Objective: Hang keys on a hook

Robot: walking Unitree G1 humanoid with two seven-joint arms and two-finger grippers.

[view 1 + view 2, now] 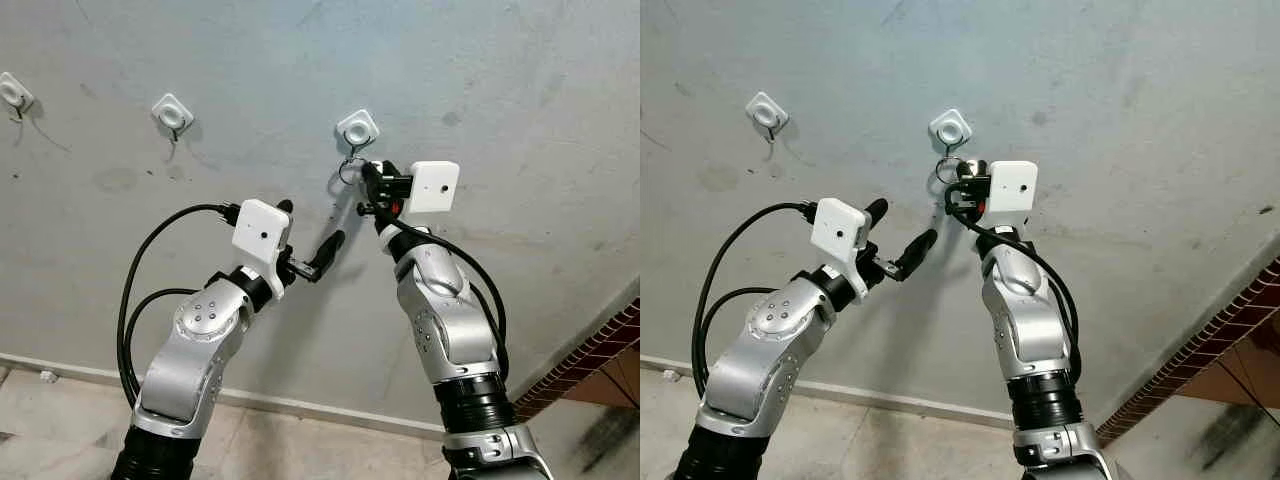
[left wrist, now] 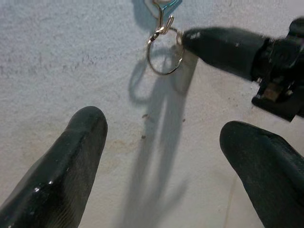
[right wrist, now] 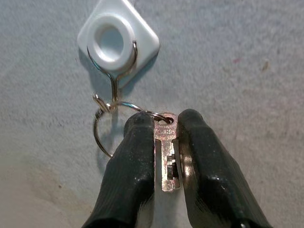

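Up against the grey wall [image 1: 520,90], we see both arms raised. Right tool [image 3: 166,147] pinches a silver key [image 3: 167,159] between its black fingers [image 3: 130,171], key blade running down along the fingers, key head at the tips. Key ring [image 3: 102,130] passes through the key head and is looped on the wire tip of the hook [image 3: 116,45]. Hook has a white diamond base with a round centre, stuck to the wall; a wire hangs from it and curls at its lower end, and the ring sits in that curl. Ring rests close to the wall, throwing a shadow just beside it.

From the head views we see the right tool [image 1: 372,180] just under that hook [image 1: 357,128], touching the ring [image 1: 347,172], white wrist camera box [image 1: 435,187] behind it.

Left tool [image 1: 325,252] is lower and to the left, near the right tool but apart from it, fingers spread, holding nothing. In the left wrist view its two fingers [image 2: 71,156] frame bare wall, with the ring [image 2: 164,54] and the right tool's finger [image 2: 223,47] beyond them.

Two more hooks of the same kind sit on the wall to the left [image 1: 172,112] [image 1: 14,94], well apart. Floor tiles [image 1: 60,430] and a skirting strip [image 1: 300,405] run along the wall base; a brick edge [image 1: 600,350] shows at lower right.
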